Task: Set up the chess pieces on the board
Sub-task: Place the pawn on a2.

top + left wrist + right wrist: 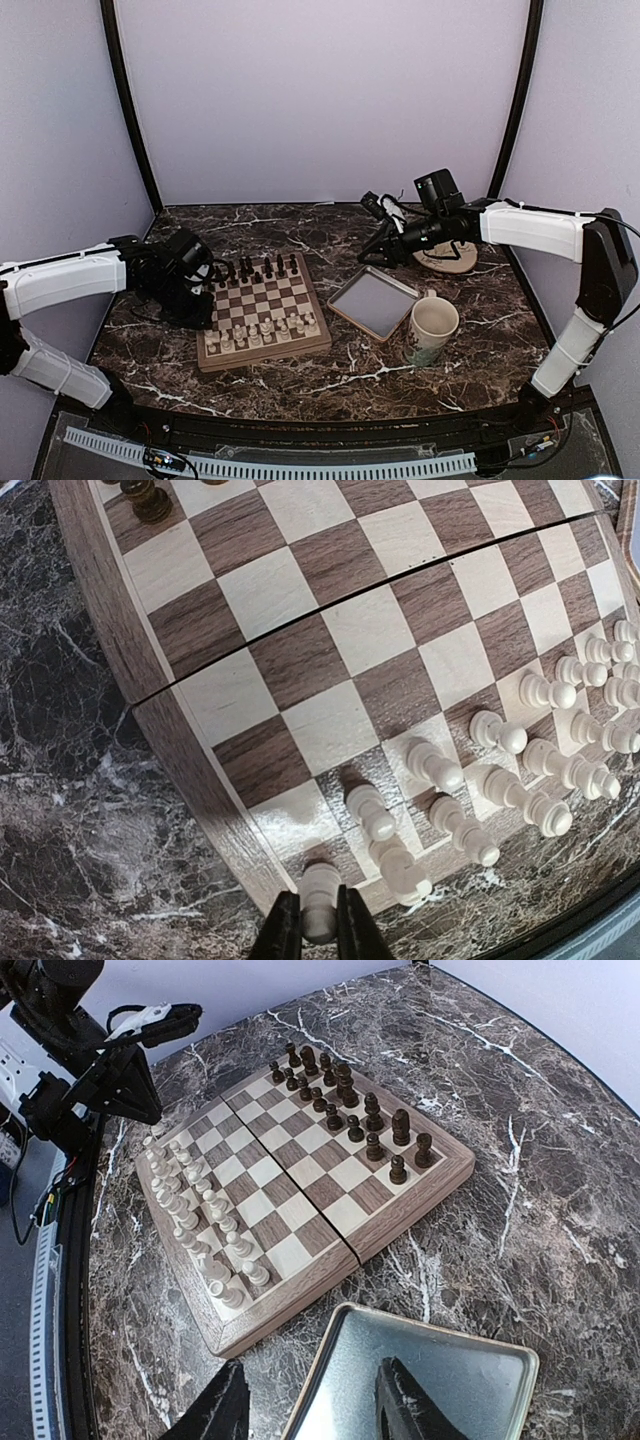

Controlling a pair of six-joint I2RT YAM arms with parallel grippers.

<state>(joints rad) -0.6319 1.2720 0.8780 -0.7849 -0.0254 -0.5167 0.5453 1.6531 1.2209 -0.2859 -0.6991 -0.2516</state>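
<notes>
The wooden chessboard point(262, 312) lies left of centre, with cream-white chess pieces point(268, 331) along its near rows and dark ones at the far rows. My left gripper point(203, 293) is at the board's left near corner, shut on a cream-white piece point(319, 900) that stands on the corner square. More cream-white pieces point(520, 742) stand in two rows beside it on the board point(330, 630). My right gripper point(380, 250) is open and empty above the grey tray point(374, 301). In the right wrist view the gripper point(313, 1410) is over the tray point(440, 1380), with the board point(300, 1160) beyond.
A white mug point(431, 330) stands right of the tray. A round tan disc point(450, 260) lies at the back right under the right arm. Dark chessmen point(350, 1110) fill the board's far rows. The dark marble table point(350, 380) surrounds everything.
</notes>
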